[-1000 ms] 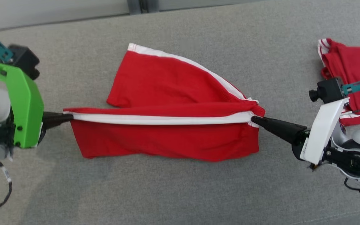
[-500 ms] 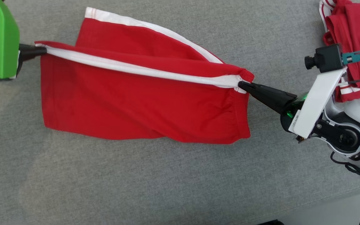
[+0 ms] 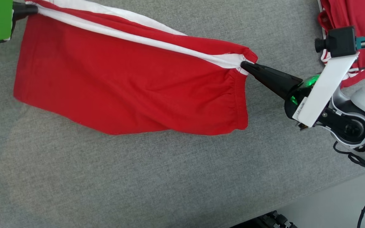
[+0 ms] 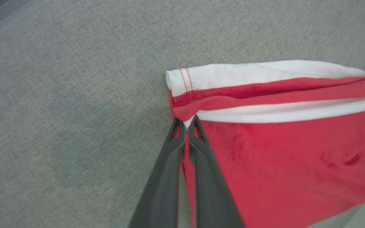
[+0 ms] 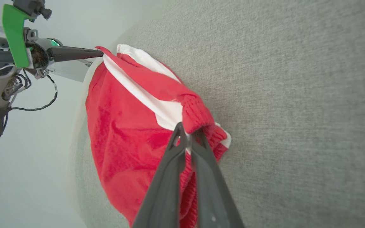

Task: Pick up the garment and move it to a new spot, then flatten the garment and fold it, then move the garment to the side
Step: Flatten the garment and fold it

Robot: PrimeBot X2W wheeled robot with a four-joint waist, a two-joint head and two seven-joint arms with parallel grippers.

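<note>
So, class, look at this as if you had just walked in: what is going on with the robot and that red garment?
The robot holds a pair of red shorts stretched between its two arms. The left gripper is shut on the hem end, and the right gripper is shut on the waistband end. That edge is taut and the rest hangs over the grey surface. The shorts are being folded in half. A second red garment lies beyond the right arm.
</note>
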